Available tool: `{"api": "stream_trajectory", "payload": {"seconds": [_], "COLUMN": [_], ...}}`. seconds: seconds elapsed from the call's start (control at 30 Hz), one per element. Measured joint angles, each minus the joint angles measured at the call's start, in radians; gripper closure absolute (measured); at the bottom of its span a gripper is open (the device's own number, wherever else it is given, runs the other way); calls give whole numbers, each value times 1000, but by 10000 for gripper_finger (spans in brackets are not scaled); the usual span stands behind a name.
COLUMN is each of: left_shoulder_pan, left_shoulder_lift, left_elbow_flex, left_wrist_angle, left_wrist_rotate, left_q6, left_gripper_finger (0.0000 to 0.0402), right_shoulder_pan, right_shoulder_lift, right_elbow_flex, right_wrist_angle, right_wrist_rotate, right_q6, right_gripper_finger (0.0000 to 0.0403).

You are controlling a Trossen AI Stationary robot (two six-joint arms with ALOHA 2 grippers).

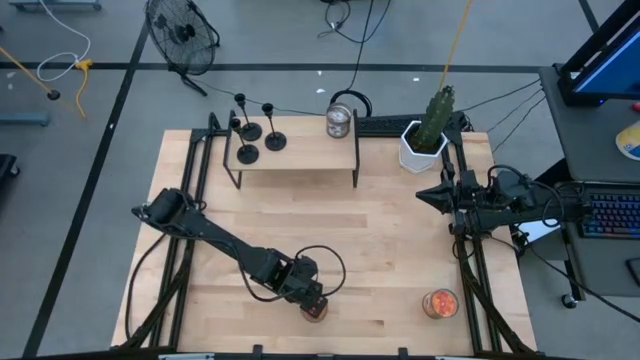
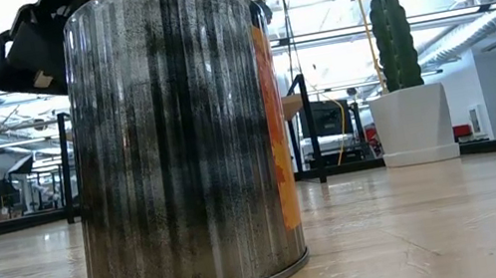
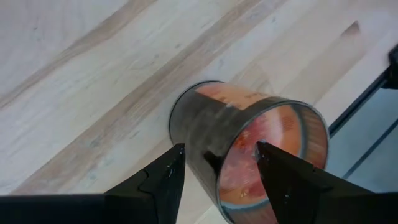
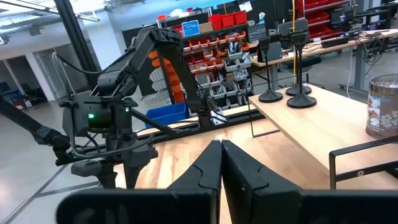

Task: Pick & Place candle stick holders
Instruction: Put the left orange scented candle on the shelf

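Note:
Three black candle stick holders (image 1: 256, 140) stand on their disc bases on a raised wooden shelf (image 1: 300, 160) at the table's far left; they also show in the right wrist view (image 4: 292, 93). My left gripper (image 1: 313, 303) is open near the table's near edge, above a metal can with an orange label that stands upright on the table (image 2: 178, 141). Its fingers (image 3: 168, 180) stand to either side of the can's near wall. My right gripper (image 4: 221, 149) is shut and empty at the table's right edge (image 1: 428, 192). My left gripper comes at the can from above, slanting, one finger (image 3: 174, 168) outside the can's wall and the other (image 3: 273, 174) over its open top. I cannot tell whether either finger touches the jar.
A silvery clear glass jar (image 1: 339, 122) stands on the shelf's right end. A cactus in a white pot (image 1: 425, 140) stands at the far right. An orange-filled jar (image 1: 440, 303) stands near the near right corner. Bare wood lies in the table's middle (image 1: 340, 220).

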Motion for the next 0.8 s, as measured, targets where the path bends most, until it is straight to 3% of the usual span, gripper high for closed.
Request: {"api": "stream_trajectory", "payload": {"seconds": [0.4,0.8], "left_shoulder_pan": [0,1], "left_shoulder_lift": [0,1], "left_elbow_flex": [0,1], "left_wrist_angle": [-6,-44], "left_wrist_rotate": [-12,-35], "left_q6": [46,69], "left_gripper_finger": [315,394], "right_shoulder_pan": [0,0], "right_shoulder_lift": [0,0], "right_elbow_flex": [0,0], "right_wrist_angle": [0,0], "right_wrist_rotate": [0,2], "right_q6": [0,0], "right_gripper_finger": [399,399]}}
